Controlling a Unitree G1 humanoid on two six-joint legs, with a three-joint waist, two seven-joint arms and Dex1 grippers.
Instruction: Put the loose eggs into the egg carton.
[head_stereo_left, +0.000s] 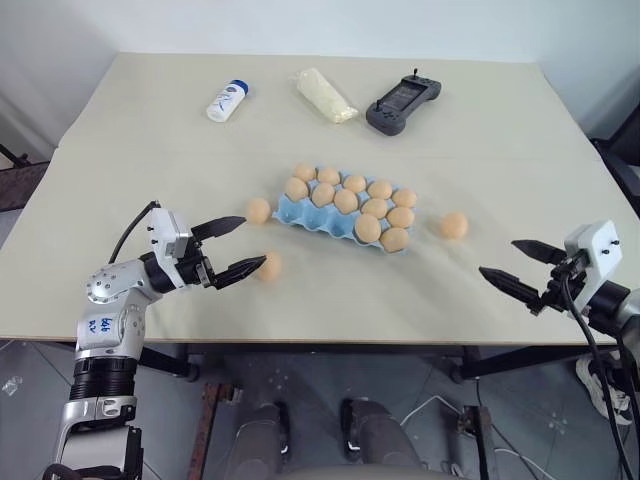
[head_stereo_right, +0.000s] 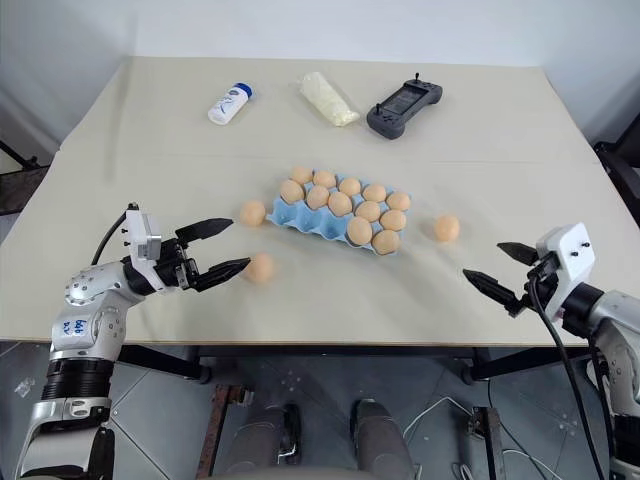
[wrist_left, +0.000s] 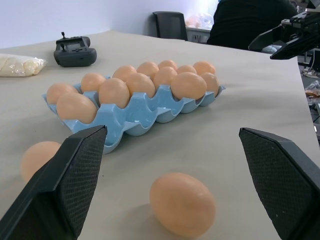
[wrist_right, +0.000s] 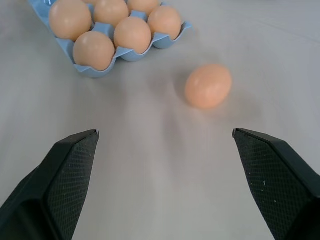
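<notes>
Near the counter's (head_stereo_left: 120, 300) front edge, both grippers' fingers are spread wide and hold nothing: the left gripper (head_stereo_left: 238, 248) by one loose egg (head_stereo_left: 269, 265), the right gripper (head_stereo_left: 514, 266) over bare counter. Farther, two eggs (head_stereo_left: 258, 210) (head_stereo_left: 453, 225) flank the egg carton (head_stereo_left: 300, 215), holding twelve eggs.

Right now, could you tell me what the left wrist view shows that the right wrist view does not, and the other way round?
The left wrist view has the controller, the pale packet, a dark office chair, the right gripper with open jaws, and two loose eggs: one between the open left gripper's fingers, another beside the carton. The right wrist view has a different loose egg, lying apart from the carton ahead of its open fingers. Both share the blue egg carton with its eggs and the table.
</notes>
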